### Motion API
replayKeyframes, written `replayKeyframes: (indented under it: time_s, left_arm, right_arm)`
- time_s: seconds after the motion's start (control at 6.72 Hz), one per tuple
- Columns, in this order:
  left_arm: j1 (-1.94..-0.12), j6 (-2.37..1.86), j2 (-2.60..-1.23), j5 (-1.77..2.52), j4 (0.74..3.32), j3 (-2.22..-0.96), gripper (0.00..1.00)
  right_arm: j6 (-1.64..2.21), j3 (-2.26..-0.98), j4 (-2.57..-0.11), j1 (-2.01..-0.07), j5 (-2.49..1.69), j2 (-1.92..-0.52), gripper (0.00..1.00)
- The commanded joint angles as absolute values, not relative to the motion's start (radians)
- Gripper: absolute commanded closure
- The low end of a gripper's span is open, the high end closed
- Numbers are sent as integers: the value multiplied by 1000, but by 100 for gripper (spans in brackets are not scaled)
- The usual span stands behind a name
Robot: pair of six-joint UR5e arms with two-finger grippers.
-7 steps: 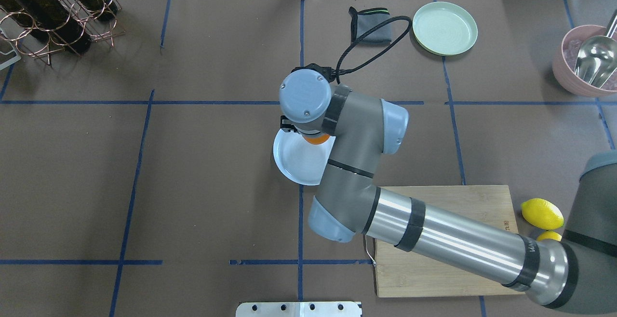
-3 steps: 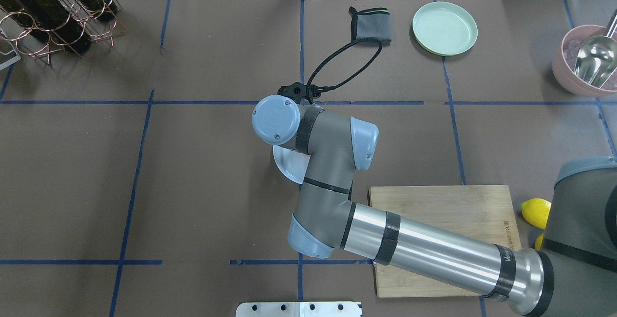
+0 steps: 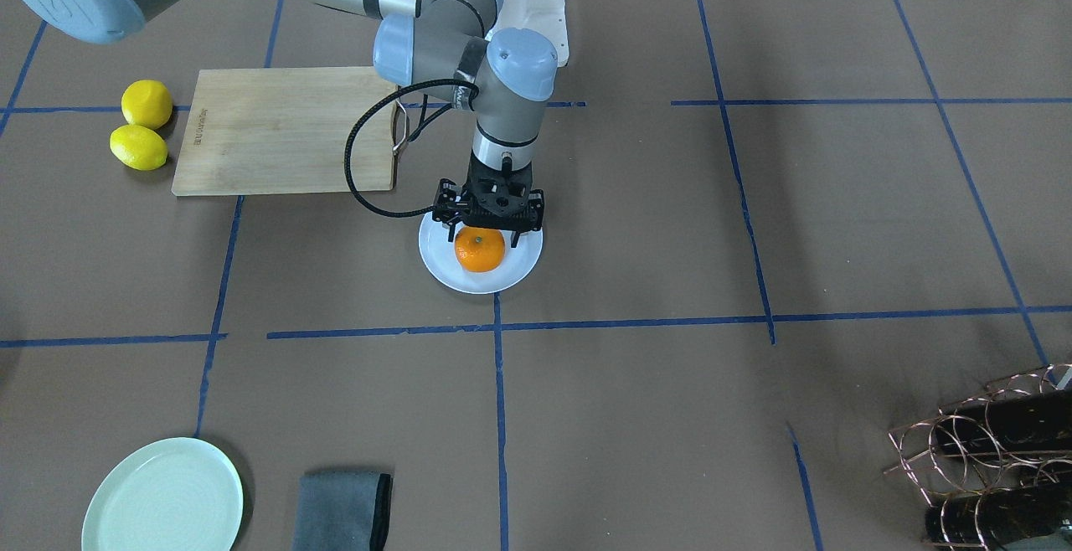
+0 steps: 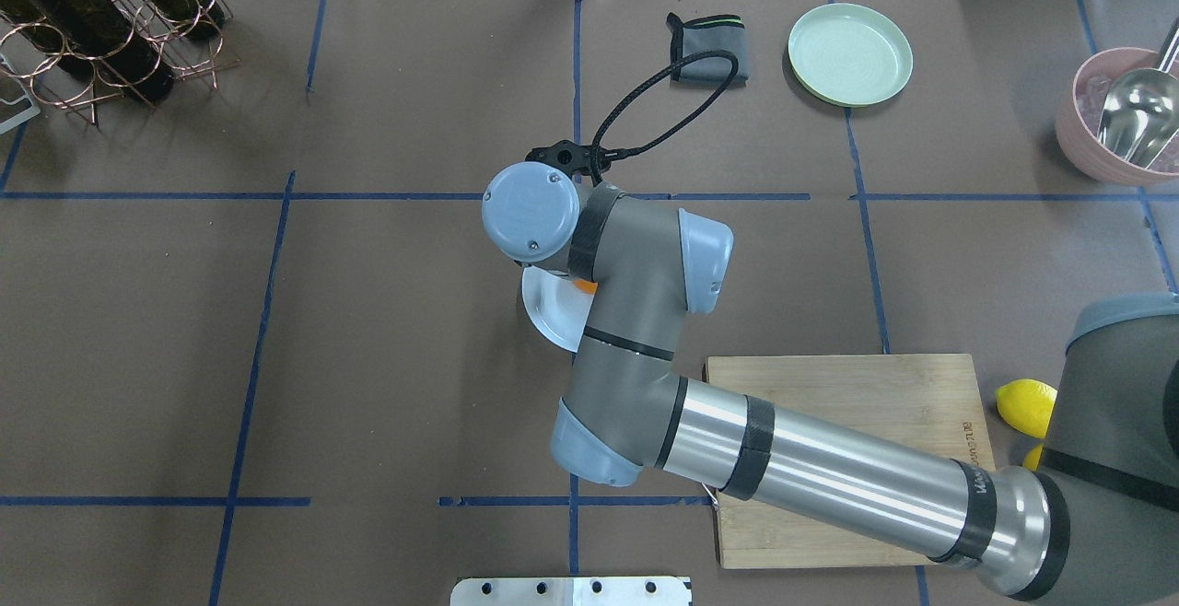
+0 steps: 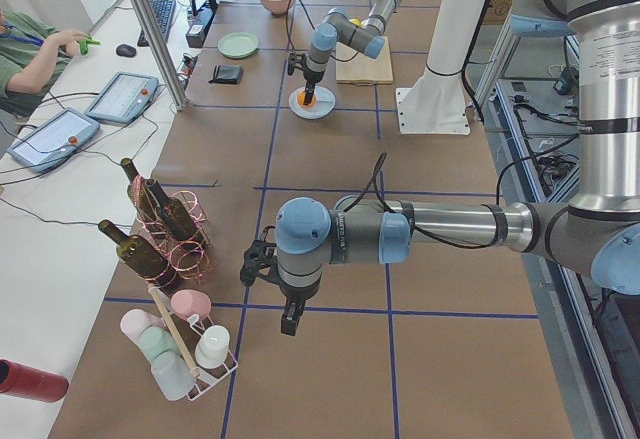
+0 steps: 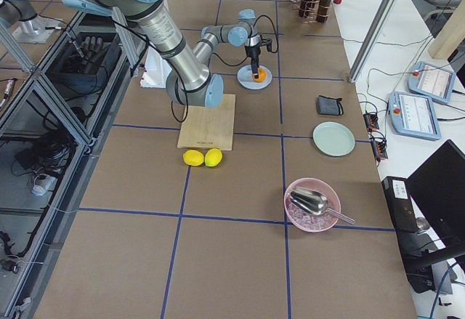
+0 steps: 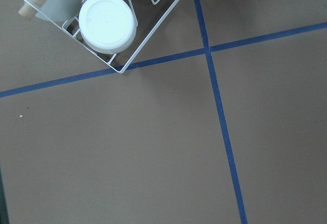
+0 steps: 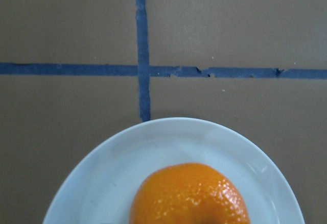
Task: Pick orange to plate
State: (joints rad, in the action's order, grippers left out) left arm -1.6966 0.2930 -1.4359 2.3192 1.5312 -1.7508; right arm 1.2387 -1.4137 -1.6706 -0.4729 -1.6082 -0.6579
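The orange rests on the plate; my right tool hangs just above it, jaws wide, holding nothing; the left tool is empty too, but whether its jaws are open or shut I cannot tell; if I lift away crooked, a finger could clip the fruit and roll it over the rim onto the surface.

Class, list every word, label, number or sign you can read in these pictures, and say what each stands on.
Dark print along one short edge of the pale wooden cutting board: too small to read.
Pale mark on a black band of the right arm: blurred, unreadable.
No other text is legible.
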Motion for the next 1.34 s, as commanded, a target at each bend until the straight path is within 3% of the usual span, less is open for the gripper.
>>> replayKeyframes:
  time_s: [0.0,0.3,0.45,0.89,1.19]
  left_arm:
    - [-1697,296,-1434,2318,1532,-1750,0]
    - [-1695,292,-1434,2321,1534,-1746,0]
    - [-1694,282,-1434,2324,1529,-1749,0]
    - [-1678,198,-1437,2333,1537,-1753,0]
    - [-1678,207,-1440,2333,1539,-1761,0]
  right_arm:
    - [1032,-1591,-1765,-640,-1786,-733,0]
    - [627,-1776,-1767,-888,-2004,-968,0]
    - [415,-1808,-1767,-1011,-2087,-1059,0]
    - [-146,-1825,-1767,-1305,-2215,-1326,0]
    - [-254,-1816,-1717,-1476,-2203,-1551,0]
